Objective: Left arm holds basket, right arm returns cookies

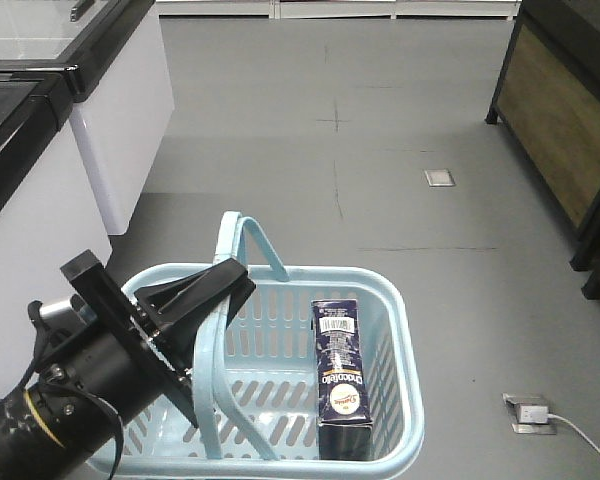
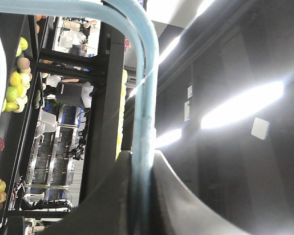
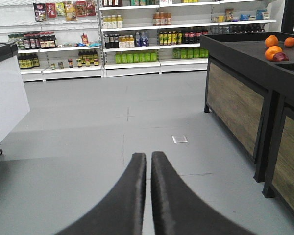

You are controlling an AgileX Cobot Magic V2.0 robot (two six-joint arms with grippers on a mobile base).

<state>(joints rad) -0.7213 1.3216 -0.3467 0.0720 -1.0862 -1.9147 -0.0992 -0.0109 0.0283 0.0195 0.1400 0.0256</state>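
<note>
basket (image 1: 330,273) glossy pale-blue plastic; cookies box (image 1: 342,380) smooth printed cardboard; floor (image 1: 380,120) matt grey.

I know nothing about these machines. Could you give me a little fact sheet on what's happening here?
Place: shop aisle, grey floor
Basket: light blue plastic
Left end effector: shut on both basket handles
Cookies box: dark navy, standing inside the basket, by its right wall
Right end effector: shut, empty, pointing along the aisle
Progress: cookies not yet taken out

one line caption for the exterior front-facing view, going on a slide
Light blue basket with a navy cookie box inside, both handles gripped by the left arm, over a grey store floor.
</note>
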